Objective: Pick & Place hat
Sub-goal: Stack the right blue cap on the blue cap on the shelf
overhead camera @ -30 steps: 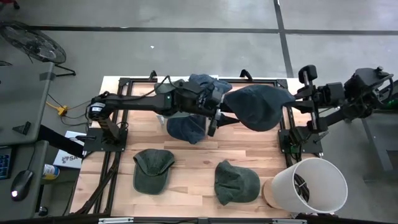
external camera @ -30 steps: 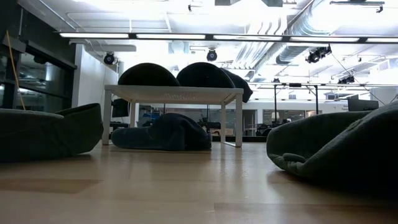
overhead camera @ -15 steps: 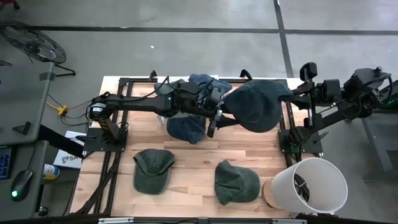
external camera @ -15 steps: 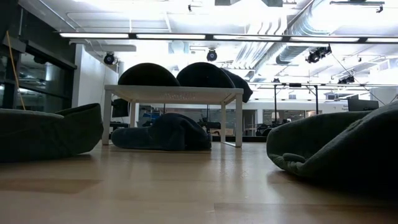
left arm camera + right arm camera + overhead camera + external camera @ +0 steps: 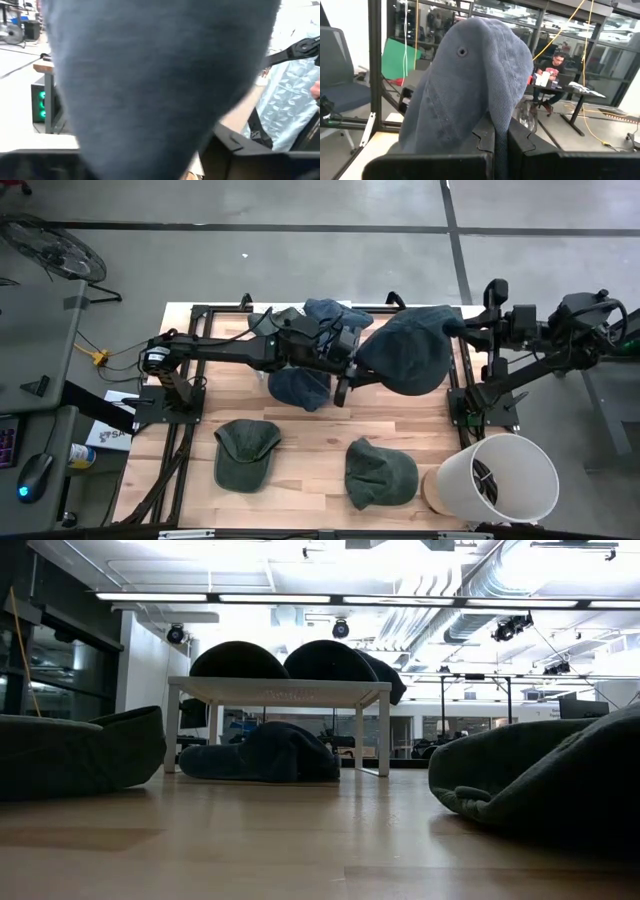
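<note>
Blue hat (image 5: pixel 405 352) between both grippers

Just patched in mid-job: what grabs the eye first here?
A big dark blue hat hangs in the air between both arms at the table's far side, the right gripper shut on its edge. Two green hats lie near the front edge, beside a white bin.

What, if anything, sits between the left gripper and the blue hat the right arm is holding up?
Nothing visible. The left gripper is already at the edge of the blue hat, which hangs from the shut right gripper and fills the left wrist view.
</note>
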Robot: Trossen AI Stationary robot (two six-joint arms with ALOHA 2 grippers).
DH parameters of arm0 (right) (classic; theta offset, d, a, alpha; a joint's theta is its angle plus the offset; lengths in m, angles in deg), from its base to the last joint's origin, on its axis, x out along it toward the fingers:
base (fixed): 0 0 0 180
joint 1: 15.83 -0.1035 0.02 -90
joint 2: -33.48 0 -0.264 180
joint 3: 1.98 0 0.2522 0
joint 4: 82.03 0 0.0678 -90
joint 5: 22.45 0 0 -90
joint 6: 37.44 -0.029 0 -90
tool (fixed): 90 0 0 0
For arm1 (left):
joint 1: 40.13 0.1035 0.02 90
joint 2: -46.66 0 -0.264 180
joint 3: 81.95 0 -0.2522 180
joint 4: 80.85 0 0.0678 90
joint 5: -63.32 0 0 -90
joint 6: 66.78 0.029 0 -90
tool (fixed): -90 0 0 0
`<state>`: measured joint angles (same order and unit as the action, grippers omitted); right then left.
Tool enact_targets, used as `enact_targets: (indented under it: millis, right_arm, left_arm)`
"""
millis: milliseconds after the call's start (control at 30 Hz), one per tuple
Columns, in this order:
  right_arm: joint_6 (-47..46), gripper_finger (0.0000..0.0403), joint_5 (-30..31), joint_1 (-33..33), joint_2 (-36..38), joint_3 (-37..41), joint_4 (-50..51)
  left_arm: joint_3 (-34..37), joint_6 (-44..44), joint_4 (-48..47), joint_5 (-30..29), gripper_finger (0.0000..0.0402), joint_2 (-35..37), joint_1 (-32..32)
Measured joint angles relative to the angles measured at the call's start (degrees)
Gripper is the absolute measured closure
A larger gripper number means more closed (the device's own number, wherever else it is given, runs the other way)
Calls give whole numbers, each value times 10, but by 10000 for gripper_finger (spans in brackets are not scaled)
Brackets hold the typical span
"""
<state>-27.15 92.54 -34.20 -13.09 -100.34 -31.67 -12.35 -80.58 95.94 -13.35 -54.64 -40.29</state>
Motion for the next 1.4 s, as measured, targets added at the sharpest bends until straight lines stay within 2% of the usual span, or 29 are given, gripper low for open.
enact_targets:
  millis: [133, 200, 667, 1033, 1267, 1400]
  right_arm:
    - [-1, 399, 2, 0, -3, 0, 0]
    - [-9, 399, 4, 0, -4, 0, 2]
    - [-26, 394, 2, 0, -8, 0, 17]
    - [-52, 317, 2, 0, -8, 0, 18]
    - [-48, 264, 26, 0, -5, 0, 17]
    - [-31, 227, 30, 0, -7, -1, 18]
  left_arm:
    - [0, 0, 0, -6, 370, 0, 1]
    - [0, 0, 0, -7, 390, 0, 1]
    - [0, 14, -21, -1, 398, 11, 1]
    - [0, 20, -96, -12, 399, 34, 2]
    - [-1, 39, -216, -59, 399, 85, 2]
    - [-1, 44, -280, -66, 399, 113, 2]
